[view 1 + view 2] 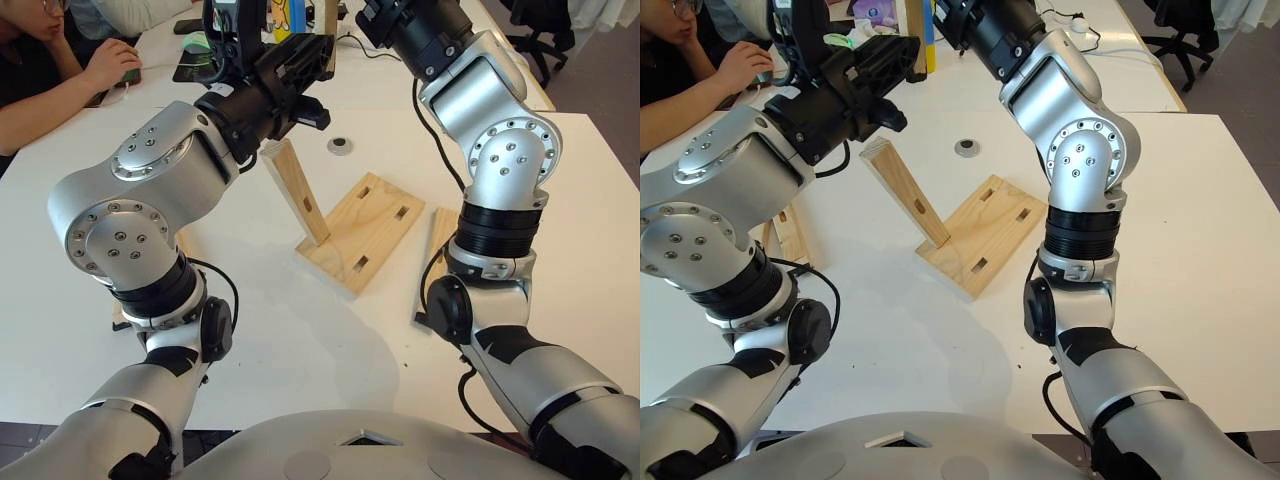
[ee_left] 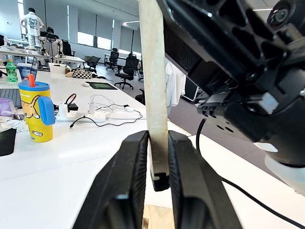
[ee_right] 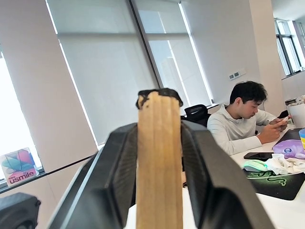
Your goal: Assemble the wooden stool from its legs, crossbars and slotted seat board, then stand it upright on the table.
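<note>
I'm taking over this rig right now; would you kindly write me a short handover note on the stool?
Left pincer: shut on a thin wooden piece, held high.
Right pincer: shut on a wooden bar, also high.
Seat board lies flat on the table; one leg stands tilted at its corner slot.
Spare piece right of board; spare sticks left.
Left: other legs, crossbars, standing it upright.

An open-plan office: swivel chairs [image 2: 127, 71] stand beyond the yellow cup [image 2: 35, 112], charging cables [image 2: 106, 117] beside it, windows [image 2: 86, 38] far behind.
</note>
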{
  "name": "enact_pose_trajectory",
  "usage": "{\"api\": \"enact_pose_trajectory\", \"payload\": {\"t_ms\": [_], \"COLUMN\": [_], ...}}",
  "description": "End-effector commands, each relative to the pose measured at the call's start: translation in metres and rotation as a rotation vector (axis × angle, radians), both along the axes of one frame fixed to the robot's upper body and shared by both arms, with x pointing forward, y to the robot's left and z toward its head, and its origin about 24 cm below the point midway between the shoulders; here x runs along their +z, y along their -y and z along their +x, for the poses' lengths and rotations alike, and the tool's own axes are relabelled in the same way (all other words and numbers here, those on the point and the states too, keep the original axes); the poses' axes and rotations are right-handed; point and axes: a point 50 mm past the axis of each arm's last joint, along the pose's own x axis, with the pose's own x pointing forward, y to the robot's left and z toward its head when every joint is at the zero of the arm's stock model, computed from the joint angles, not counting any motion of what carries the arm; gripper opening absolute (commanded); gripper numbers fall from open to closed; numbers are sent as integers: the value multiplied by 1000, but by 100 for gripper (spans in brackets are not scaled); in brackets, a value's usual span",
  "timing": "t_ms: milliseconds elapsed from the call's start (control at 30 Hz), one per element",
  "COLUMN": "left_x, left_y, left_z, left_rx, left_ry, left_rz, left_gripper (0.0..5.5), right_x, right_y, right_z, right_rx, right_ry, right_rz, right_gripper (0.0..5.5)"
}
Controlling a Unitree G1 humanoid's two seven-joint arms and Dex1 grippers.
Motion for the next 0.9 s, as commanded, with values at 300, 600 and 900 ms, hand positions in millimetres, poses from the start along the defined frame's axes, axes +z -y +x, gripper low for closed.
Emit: {"api": "enact_pose_trajectory", "payload": {"t_ms": [300, 600, 900], "left_x": [-2, -1, -1], "left_y": [-7, -10, -15], "left_z": [-3, 0, 4], "left_rx": [36, 37, 35], "left_ry": [196, 324, 364], "left_rz": [314, 435, 480], "left_gripper": [48, 44, 43], "right_x": [-3, -4, -6], "right_y": [28, 42, 48], "right_z": [-6, -12, -20], "right_rx": [174, 206, 249], "right_ry": [-160, -230, -240], "right_rz": [-112, -95, -113], "right_gripper": [130, 130, 130]}}
